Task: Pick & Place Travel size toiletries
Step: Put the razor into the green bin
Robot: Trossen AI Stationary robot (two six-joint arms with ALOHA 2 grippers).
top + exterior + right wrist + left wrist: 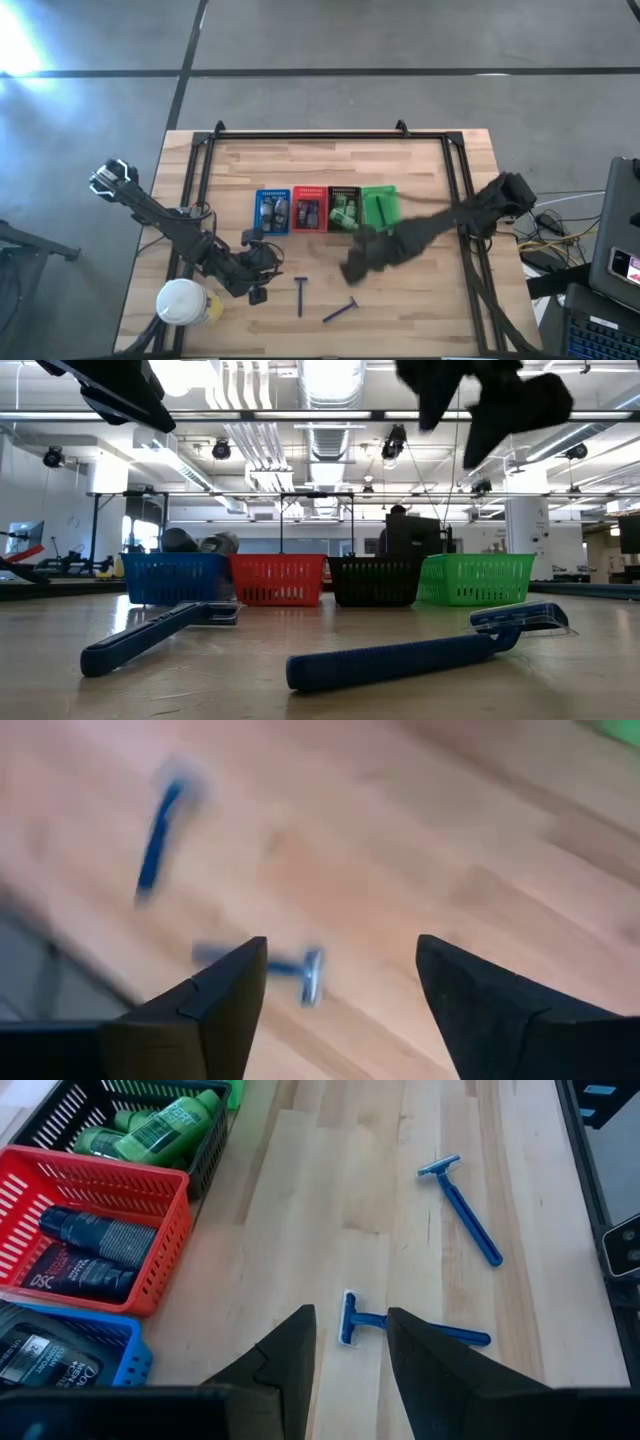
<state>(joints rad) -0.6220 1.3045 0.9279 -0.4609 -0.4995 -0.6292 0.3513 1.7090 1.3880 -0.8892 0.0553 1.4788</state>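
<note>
Your light wooden butcher-block tabletop (420,310) has a black metal frame (300,135) along its far and side edges. Four slotted plastic baskets sit in a row mid-table, touching side to side: blue basket (272,211), red basket (307,209), black basket (343,208), green basket (379,207).

Open room: bare wood between the baskets and the far frame, and a broad clear strip on the near side. Only two blue plastic T-shaped razors lie there: one razor (301,294) with its handle pointing toward the near edge, the second razor (340,311) slanted just beside it, apart. A round white-lidded container (182,301) stands at the near left corner.

Your left hand (350,1350) hangs well above the table just left of the first razor, fingers spread with a narrow gap, holding nothing. Your right hand (340,980) hovers above the wood in front of the green basket, fingers spread wide, empty; both razors show blurred below it.

Contents: green bottles (165,1128) in the black basket, dark tubes (95,1235) in the red, dark items in the blue.

Writing: pale lettering on the green bottles, white print on the dark tubes, a label on the blue basket's item; none readable for certain.
</note>
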